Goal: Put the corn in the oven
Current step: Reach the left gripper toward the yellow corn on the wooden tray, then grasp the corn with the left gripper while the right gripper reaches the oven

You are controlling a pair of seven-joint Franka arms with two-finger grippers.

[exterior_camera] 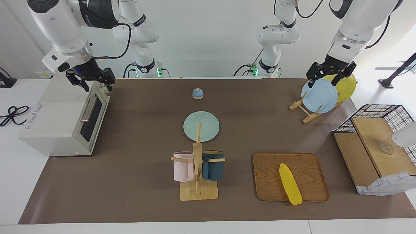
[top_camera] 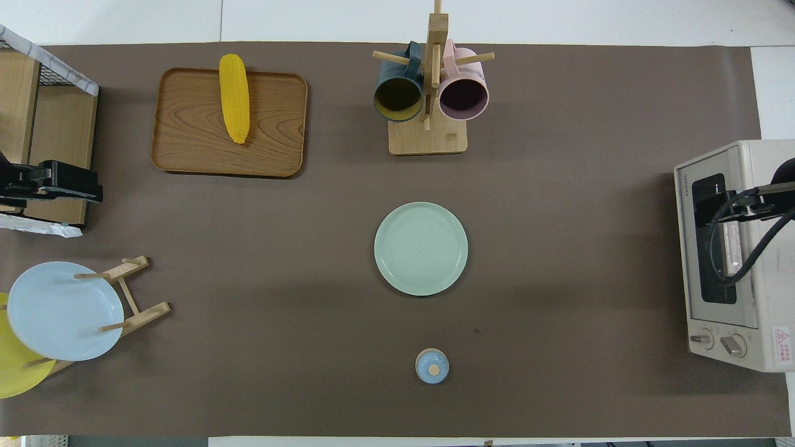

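Observation:
The yellow corn point(exterior_camera: 290, 184) point(top_camera: 235, 97) lies on a wooden tray point(exterior_camera: 269, 172) toward the left arm's end of the table. Its tip overhangs the tray's edge farthest from the robots. At the right arm's end stands the cream oven point(exterior_camera: 55, 120) point(top_camera: 761, 261), its dark glass door closed. My right gripper point(exterior_camera: 97, 84) point(top_camera: 708, 208) hovers open over the oven's top front edge, holding nothing. High between the plate rack and the tray, my left gripper point(exterior_camera: 325, 82) point(top_camera: 87, 186) hangs open and empty, well away from the corn.
A mug rack point(exterior_camera: 197, 169) with a pink and a dark blue mug stands mid-table, beside the tray. A green plate point(exterior_camera: 201, 126) and a small blue knob point(exterior_camera: 197, 93) lie nearer the robots. Blue point(exterior_camera: 319, 96) and yellow plates sit in a wooden rack; a wire-and-wood basket point(exterior_camera: 373, 149) stands beside the tray.

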